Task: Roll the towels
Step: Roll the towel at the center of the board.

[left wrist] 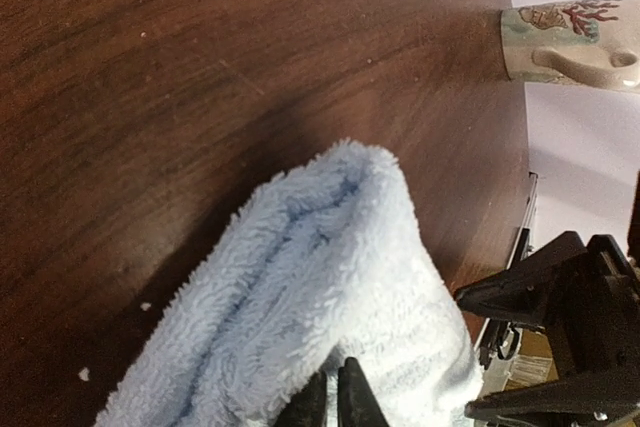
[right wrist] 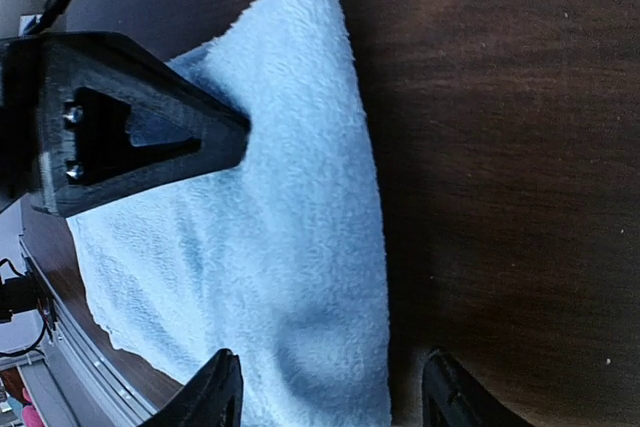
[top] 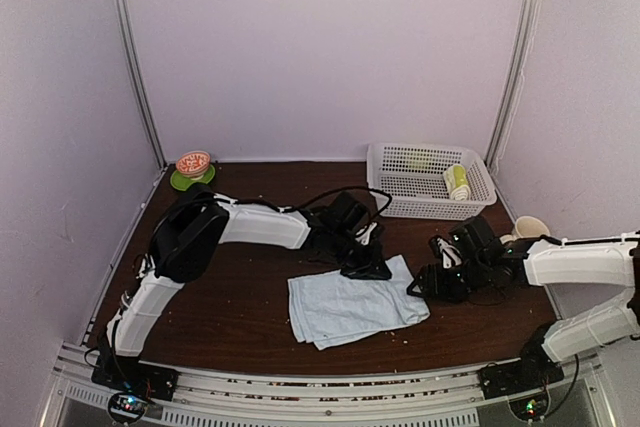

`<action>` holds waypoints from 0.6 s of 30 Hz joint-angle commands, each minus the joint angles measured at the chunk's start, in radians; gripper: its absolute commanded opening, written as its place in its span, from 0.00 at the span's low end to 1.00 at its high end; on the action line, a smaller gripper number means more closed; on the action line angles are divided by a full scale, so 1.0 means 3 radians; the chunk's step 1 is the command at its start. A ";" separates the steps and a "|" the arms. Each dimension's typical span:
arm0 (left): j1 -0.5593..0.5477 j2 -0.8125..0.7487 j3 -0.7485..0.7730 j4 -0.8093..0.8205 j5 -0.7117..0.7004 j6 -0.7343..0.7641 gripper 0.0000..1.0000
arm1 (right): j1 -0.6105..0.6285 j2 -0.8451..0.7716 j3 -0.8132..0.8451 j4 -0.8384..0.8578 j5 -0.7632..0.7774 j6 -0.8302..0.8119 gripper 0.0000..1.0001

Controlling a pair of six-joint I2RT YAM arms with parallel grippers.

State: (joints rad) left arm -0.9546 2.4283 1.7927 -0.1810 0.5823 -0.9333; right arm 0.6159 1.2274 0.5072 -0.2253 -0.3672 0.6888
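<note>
Counter (top: 240,307): dark wood, pale-blue towel (top: 345,309) lying folded at centre.
Left claw (left wrist: 330,402): pinched shut on the towel's edge.
Right claw (right wrist: 330,392): spread wide over the towel's end.

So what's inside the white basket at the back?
A white and green container, lying on its side, sits at the right end of the white basket. Its near wall hides part of the floor, so I can't tell if anything else is in there.

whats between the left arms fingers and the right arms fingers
The blue towel. In the right wrist view it stretches from the left fingers, shut on it, to the open right fingers.
</note>
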 commanded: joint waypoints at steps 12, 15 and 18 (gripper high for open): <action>0.0025 -0.0159 -0.0245 -0.0127 -0.0111 0.0150 0.04 | -0.0141 0.0545 -0.0325 0.0909 -0.0646 0.0241 0.37; 0.0027 -0.0194 -0.0265 -0.0144 -0.0128 0.0161 0.04 | -0.0141 0.0551 -0.0280 0.0849 -0.0644 0.0171 0.16; 0.0025 -0.0293 -0.0317 -0.0222 -0.0166 0.0207 0.04 | -0.0140 0.0456 -0.0171 0.0617 -0.0478 0.0051 0.00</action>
State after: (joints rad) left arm -0.9546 2.3928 1.7370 -0.1814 0.5785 -0.9047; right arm 0.5762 1.3861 0.4305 0.0334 -0.5419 0.7467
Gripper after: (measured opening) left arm 0.037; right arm 0.061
